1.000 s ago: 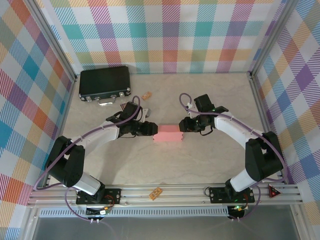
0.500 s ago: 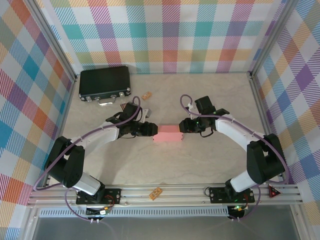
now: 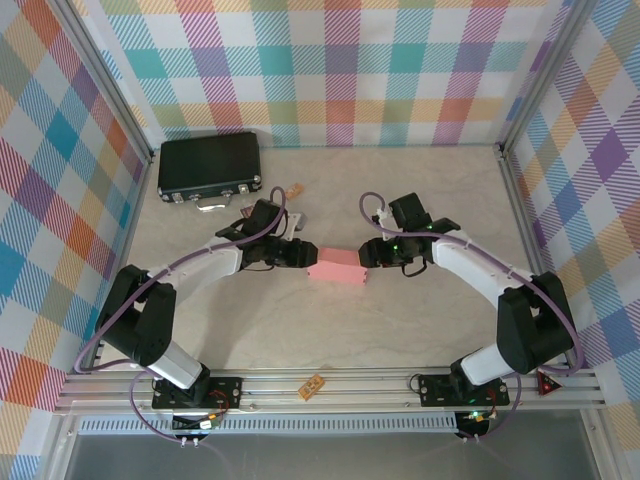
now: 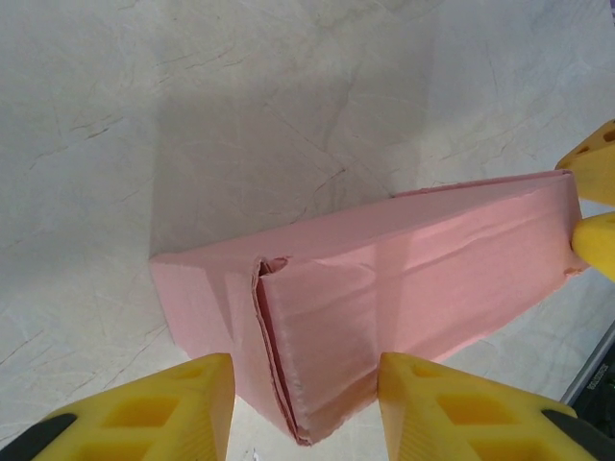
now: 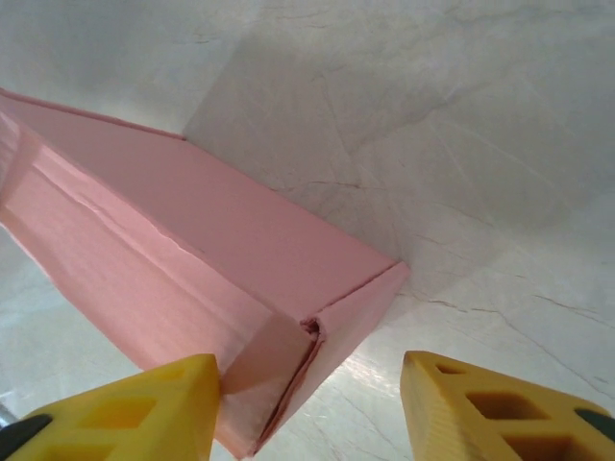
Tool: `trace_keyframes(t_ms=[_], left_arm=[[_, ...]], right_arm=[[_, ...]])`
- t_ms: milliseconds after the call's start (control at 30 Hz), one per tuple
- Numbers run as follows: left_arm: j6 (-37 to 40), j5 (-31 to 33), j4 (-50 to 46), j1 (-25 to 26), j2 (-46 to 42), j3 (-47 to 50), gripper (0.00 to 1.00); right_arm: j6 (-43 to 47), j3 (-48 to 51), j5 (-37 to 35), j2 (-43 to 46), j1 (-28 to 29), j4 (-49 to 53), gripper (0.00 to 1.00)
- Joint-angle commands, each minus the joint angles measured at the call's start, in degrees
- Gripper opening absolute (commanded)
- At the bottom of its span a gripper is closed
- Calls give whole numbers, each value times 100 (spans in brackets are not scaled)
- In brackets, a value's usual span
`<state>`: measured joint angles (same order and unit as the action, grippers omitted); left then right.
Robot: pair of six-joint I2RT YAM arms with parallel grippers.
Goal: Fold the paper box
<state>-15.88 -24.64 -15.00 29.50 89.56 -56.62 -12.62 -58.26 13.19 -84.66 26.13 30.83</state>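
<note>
In the top view the paper box [image 3: 337, 267] lies on the counter [image 3: 400, 330], already formed into a closed pink block. The black case [image 3: 209, 165] is well apart from the box, to the far left of it. The left pincer [image 3: 300, 258] is at the left end of the box and the right pincer [image 3: 368, 255] at its right end, so the box is between the two. In the left wrist view the left pincer [image 4: 303, 403] has its two yellow fingers on either side of the near end of the paper box [image 4: 384, 288]. They are very close to the card, but I cannot tell whether they press it or only stand beside it. The end flap there shows a seam that is not fully flat and a small crumple at the corner. At the far end of the box one finger of the right pincer [image 4: 598, 240] touches or nearly touches the card. In the right wrist view the right pincer [image 5: 307, 403] is apart. One finger is against the end of the paper box [image 5: 192, 259] and the other is clear of it, with bare counter between. I judge the folding is nearly done and the step in hand is to seat the end flaps. The next move probably calls for a gentle squeeze from both ends, because this thin card creases easily.
</note>
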Motion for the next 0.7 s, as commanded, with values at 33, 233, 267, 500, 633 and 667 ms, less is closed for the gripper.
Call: trace_keyframes(t_ms=[33, 233, 267, 500, 633, 667], left_arm=[[155, -19, -372, 14, 185, -59, 43], [194, -56, -379, 17, 209, -84, 43], [200, -66, -374, 12, 219, -88, 43], [222, -64, -412, 12, 246, -108, 43], [241, -23, -443, 13, 242, -138, 43], [245, -25, -455, 12, 240, -148, 43]], right_arm=[[700, -494, -306, 90, 33, 543, 60], [1757, -836, -40, -181, 45, 543, 63], [2231, -800, 109, -167, 51, 456, 63], [3844, -545, 1216, -62, 130, -132, 66], [4545, -652, 1168, -249, 302, -110, 67], [4716, -652, 1110, -284, 349, -114, 68]])
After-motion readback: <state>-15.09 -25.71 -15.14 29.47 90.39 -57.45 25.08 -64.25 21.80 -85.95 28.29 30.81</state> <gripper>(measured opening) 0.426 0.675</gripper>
